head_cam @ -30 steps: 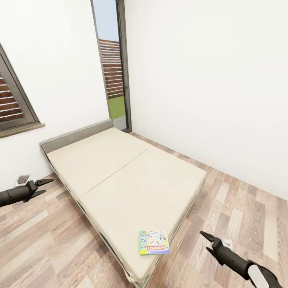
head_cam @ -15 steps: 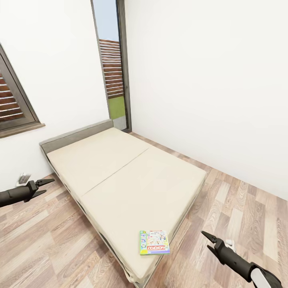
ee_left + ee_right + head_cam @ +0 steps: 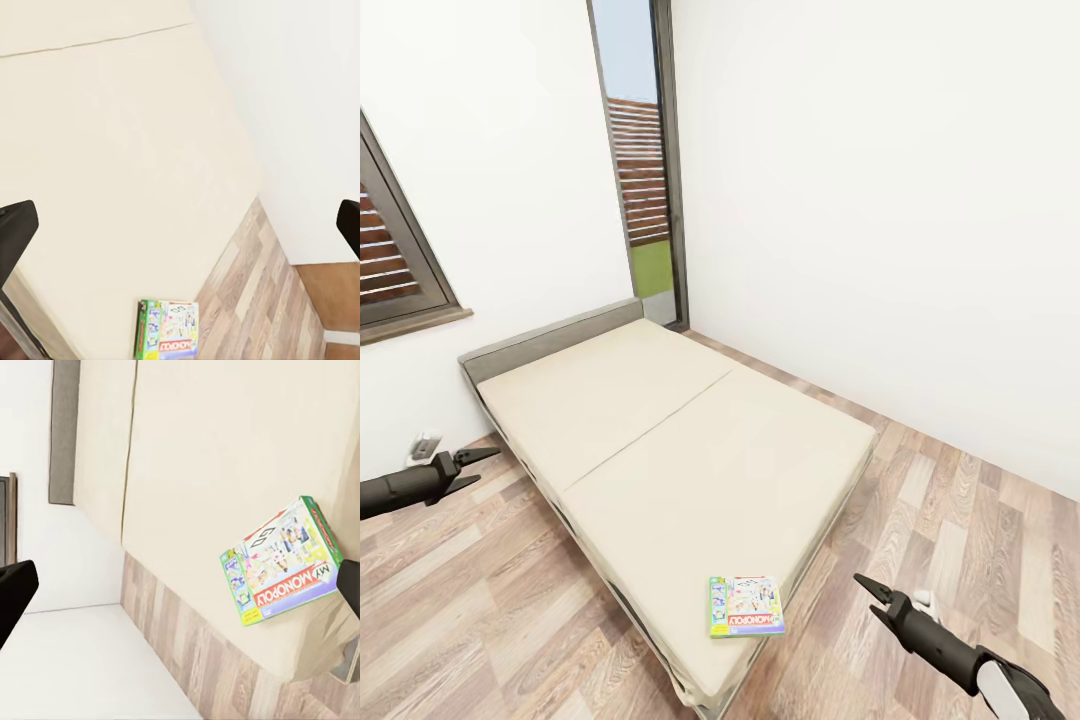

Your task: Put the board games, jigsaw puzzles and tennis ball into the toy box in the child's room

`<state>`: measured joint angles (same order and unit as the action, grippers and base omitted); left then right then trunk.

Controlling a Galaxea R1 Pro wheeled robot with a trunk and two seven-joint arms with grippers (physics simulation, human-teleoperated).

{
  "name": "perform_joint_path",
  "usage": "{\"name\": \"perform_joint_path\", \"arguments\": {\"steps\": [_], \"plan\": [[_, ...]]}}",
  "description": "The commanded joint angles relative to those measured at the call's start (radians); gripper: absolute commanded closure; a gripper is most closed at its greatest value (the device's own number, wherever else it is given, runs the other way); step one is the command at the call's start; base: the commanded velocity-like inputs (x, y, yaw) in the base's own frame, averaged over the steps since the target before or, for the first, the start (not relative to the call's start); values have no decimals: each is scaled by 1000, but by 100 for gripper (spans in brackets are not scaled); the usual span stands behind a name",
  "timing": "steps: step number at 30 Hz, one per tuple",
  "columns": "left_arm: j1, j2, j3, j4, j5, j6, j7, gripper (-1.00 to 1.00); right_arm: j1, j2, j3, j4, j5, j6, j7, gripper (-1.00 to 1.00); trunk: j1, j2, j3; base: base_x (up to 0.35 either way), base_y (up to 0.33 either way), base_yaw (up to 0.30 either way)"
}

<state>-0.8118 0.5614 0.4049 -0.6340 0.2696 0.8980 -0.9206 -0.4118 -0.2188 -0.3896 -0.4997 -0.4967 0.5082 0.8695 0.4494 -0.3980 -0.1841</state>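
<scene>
One board game [image 3: 745,606], a white Monopoly box with a red logo and green edge, lies flat near the foot corner of the bed [image 3: 660,440]. It shows again in the left wrist view [image 3: 169,328] and in the right wrist view [image 3: 285,561]. The bed has a plain beige mattress and a grey headboard [image 3: 550,340]. My left gripper [image 3: 485,465] hangs open and empty over the floor beside the bed's left side. My right gripper [image 3: 865,592] is open and empty, low over the floor just right of the bed's foot corner, a short way from the box.
Wood-plank floor [image 3: 960,520] surrounds the bed. A white wall [image 3: 880,220] runs along the right, a narrow glazed door [image 3: 645,160] stands behind the headboard, and a shuttered window [image 3: 395,250] is at left. A small grey-white part of my own arm shows by my left gripper.
My right gripper has edged slightly toward the bed's corner, and my left arm has sunk a touch. The board game has not moved.
</scene>
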Motion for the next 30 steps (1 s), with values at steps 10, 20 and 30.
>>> {"name": "perform_joint_path", "arguments": {"steps": [10,20,30], "plan": [[-1,-5,-21,0,-1,4,-3,-100,-1,2,2,-2,-5,3,2,-100,1,-2,-2,0,0,0],[-1,-6,-23,0,-1,4,-3,-100,-1,5,5,-2,-4,2,0,-100,1,-2,-2,0,0,0],[-1,-6,-23,0,-1,4,-3,-100,-1,6,36,-1,0,-81,1,-100,1,-2,-2,0,0,0]]}}
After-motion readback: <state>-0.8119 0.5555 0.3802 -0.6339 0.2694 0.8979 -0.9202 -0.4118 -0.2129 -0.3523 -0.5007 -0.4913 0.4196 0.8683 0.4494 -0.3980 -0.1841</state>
